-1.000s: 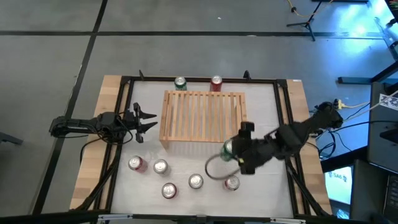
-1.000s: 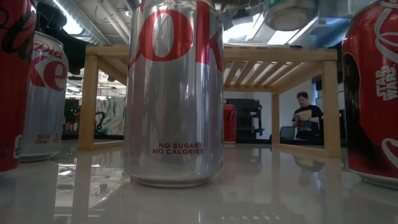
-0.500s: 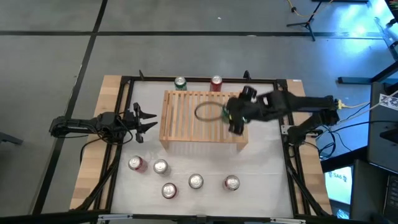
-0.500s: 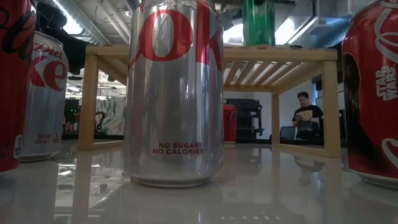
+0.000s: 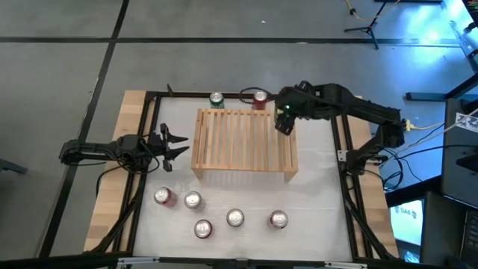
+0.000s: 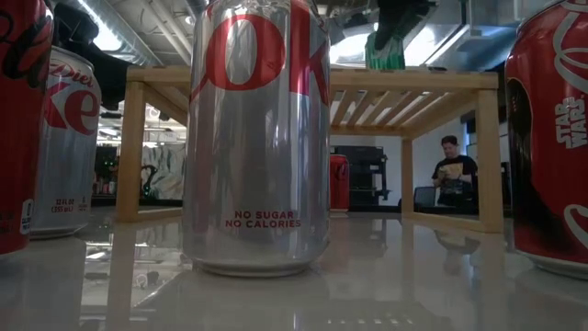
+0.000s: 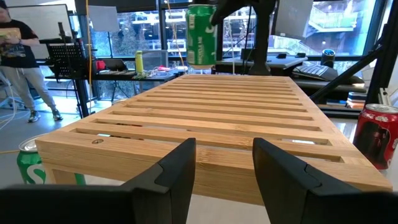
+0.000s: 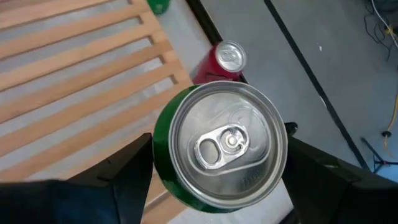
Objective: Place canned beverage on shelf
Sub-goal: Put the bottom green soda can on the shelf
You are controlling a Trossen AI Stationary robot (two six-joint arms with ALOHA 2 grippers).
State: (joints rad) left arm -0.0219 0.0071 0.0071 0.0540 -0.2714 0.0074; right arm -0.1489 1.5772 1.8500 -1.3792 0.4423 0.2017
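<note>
Right gripper (image 5: pixel 284 119) is clamped on a green can (image 8: pixel 219 144), one dark finger on each side of the can's body, with the pull-tab top facing the wrist camera. It holds the can upright over the far right corner of the shelf (image 5: pixel 244 142); in the left wrist view the can's base shows just above the slats, and whether it touches them cannot be told. In the low view the green can appears above the shelf's top rail, with the dark gripper over it.

On the table (image 5: pixel 314 202), a light wooden rack with a slatted top stands in the middle. Behind its far edge stand a second green can (image 5: pixel 216 99) and a red can (image 5: pixel 259 99). Near the front of the table five more cans stand upright in a loose row: a red-sided can (image 5: pixel 162 196) at the left, three silver cans (image 5: pixel 193 199) (image 5: pixel 202 228) (image 5: pixel 235 217), and another red can (image 5: pixel 278 219) at the right.

Left gripper (image 5: pixel 179 146) waits just left of the shelf, low over the table, pointing toward the rack with its fingers part open and nothing between them.

A person (image 6: pixel 453 172) stands in the room beyond the table.
</note>
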